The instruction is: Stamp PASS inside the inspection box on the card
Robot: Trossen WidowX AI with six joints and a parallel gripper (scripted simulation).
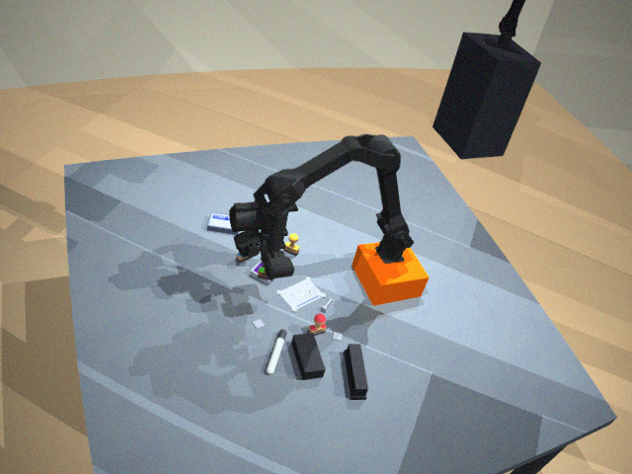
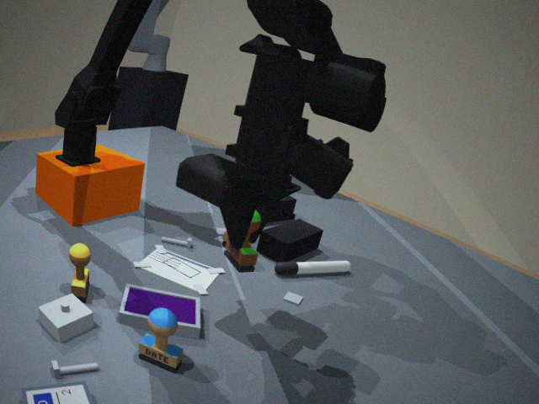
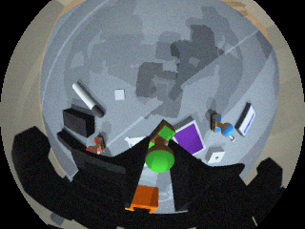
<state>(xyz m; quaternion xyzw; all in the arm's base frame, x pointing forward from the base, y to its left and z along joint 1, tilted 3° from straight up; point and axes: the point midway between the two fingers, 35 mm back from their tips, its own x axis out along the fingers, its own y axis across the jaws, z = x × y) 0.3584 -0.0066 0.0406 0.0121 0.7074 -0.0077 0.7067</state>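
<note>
My gripper (image 2: 243,238) (image 3: 158,141) is shut on the green-topped stamp (image 1: 262,270) (image 2: 248,252) (image 3: 160,160) and holds it above the bench, foot down. Its label cannot be read. The open ink pad (image 2: 158,304) (image 3: 189,138) has a purple surface in a light rim; in the wrist view it lies just right of the held stamp. The white card (image 1: 301,294) (image 2: 204,283) (image 3: 134,141) lies taped at its corners, with a printed box outline (image 2: 189,276). No print shows clearly in the box. In the wrist view the fingers hide most of the card.
A blue stamp marked DATE (image 2: 161,341) and a small white block with a knob (image 2: 65,323) stand near the pad. A yellow stamp (image 1: 292,239), a red-topped stamp (image 1: 319,320), a marker (image 1: 276,352), black blocks (image 1: 307,355) and small bolts (image 2: 176,241) surround the card.
</note>
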